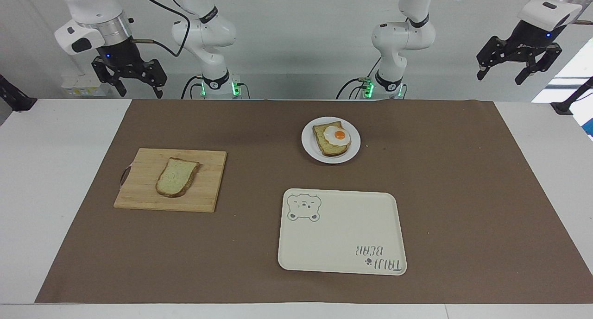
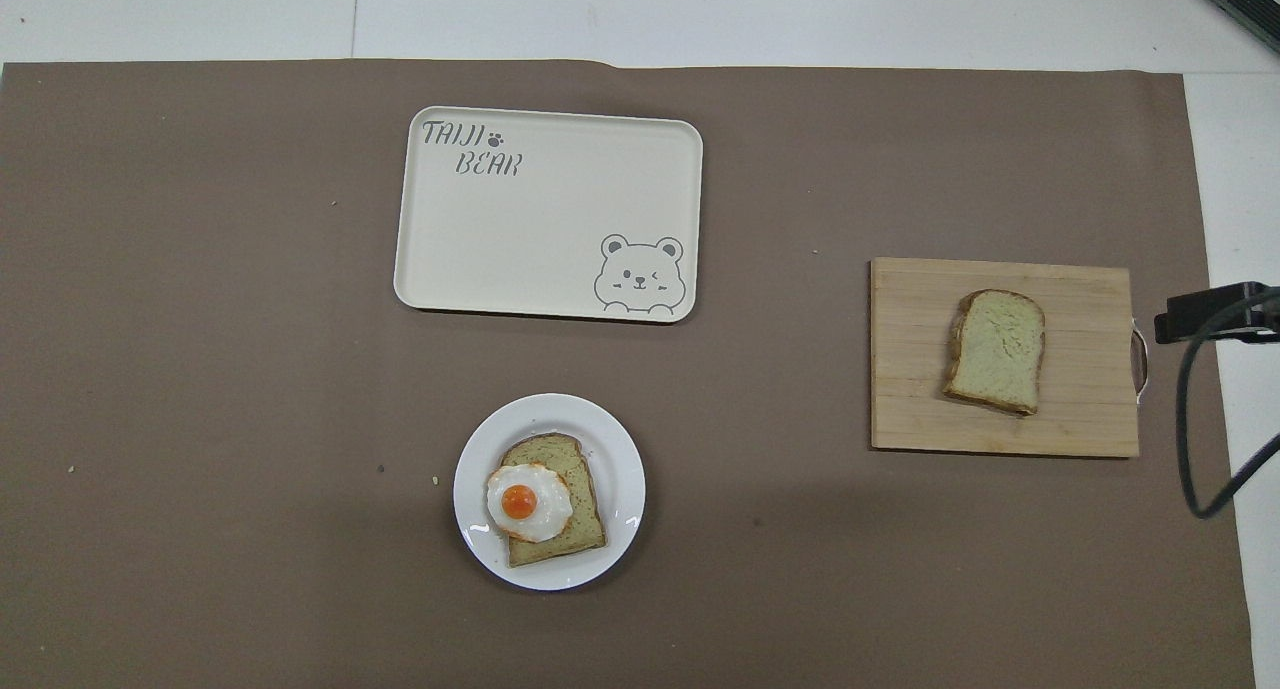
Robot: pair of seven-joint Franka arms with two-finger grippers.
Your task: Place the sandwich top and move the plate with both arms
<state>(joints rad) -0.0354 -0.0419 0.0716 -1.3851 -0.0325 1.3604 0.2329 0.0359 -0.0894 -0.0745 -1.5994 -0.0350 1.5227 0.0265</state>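
Bread top [image 1: 177,176] sitting on board [image 1: 204,194]; right gripper [image 1: 131,78] and left gripper [image 1: 520,59] hanging high, both spread. Right should pinch crust edges, then go to plate [image 1: 309,147].

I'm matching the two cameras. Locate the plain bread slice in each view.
Facing view: the sandwich top lies on the cutting board, toward the right arm's end.
Overhead view: the same slice lies on that board, at the picture's right.
Shared landmark: the plate holding the egg-topped slice.
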